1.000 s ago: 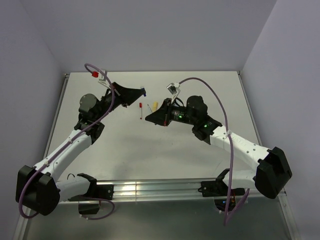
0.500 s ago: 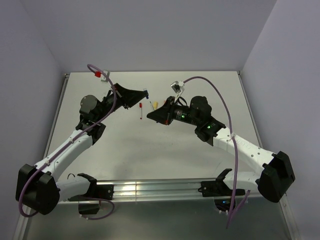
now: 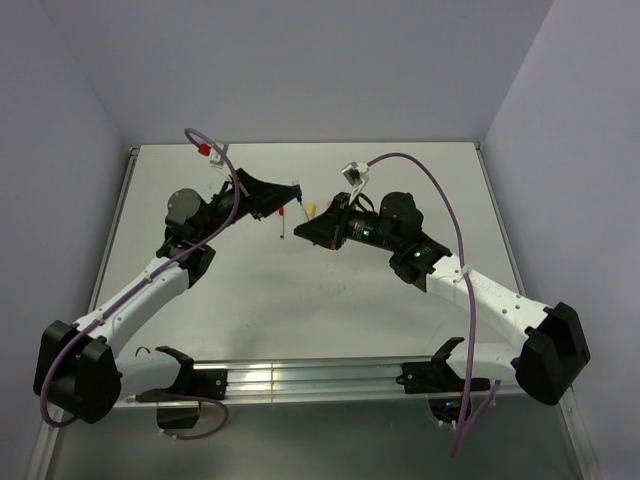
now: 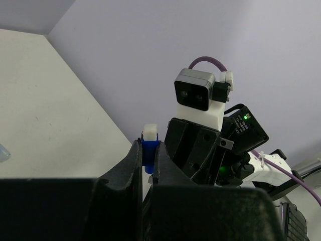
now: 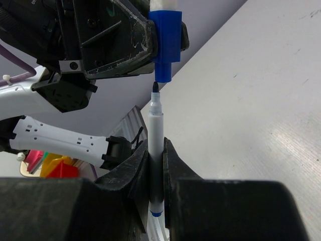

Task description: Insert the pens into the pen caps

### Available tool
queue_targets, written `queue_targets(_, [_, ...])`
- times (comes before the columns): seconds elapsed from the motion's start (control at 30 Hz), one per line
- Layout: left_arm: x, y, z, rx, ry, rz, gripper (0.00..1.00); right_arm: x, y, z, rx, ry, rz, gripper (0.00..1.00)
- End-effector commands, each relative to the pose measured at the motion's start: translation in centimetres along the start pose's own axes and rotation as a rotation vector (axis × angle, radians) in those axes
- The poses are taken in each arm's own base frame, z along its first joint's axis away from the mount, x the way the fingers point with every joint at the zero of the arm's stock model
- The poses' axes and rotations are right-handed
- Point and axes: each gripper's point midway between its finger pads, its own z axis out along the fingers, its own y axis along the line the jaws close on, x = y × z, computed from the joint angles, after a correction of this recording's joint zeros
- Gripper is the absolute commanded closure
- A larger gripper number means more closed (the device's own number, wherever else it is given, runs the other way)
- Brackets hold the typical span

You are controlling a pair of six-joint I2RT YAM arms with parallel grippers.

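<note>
My left gripper [image 3: 291, 194] is shut on the dark-blue pen cap [image 3: 296, 186], held in the air above the table's far middle. In the left wrist view the cap [image 4: 149, 152] sits pinched between the fingertips, a white stub on top. My right gripper [image 3: 301, 231] is shut on a thin white pen [image 5: 155, 145], held upright in the right wrist view. The pen's dark tip [image 5: 155, 87] is just under the cap's open end [image 5: 165, 42], nearly touching. A red-tipped thin pen [image 3: 283, 221] and a yellow marker [image 3: 310, 210] lie on the table between the grippers.
The white table [image 3: 300, 300] is walled at the back and sides. A pale blue object [image 4: 2, 151] shows at the left edge of the left wrist view. The right wrist camera [image 4: 195, 90] is close in front of the left gripper.
My left gripper has carried the blue cap rightward, toward the right gripper. The right gripper rose slightly early on, then held still with the pen.
</note>
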Motion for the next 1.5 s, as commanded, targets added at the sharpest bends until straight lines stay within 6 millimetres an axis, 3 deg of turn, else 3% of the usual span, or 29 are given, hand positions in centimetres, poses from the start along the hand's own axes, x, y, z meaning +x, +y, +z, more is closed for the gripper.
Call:
queue_targets(0.0, [-0.3, -1.5, 0.1, 0.06, -0.005, 0.058, 1.0, -2.1, 1.7, -0.4, -0.037, -0.062, -0.06, 1.0])
queue_targets(1.2, [1.6, -2.5, 0.5, 0.098, 0.052, 0.066, 1.0, -3.3, 0.4, -1.4, 0.02, -0.111, -0.06, 1.0])
queue_targets(1.47, [1.2, -2.4, 0.6, 0.082, 0.033, 0.063, 1.0, -2.9, 0.3, -1.3, 0.013, -0.089, -0.053, 1.0])
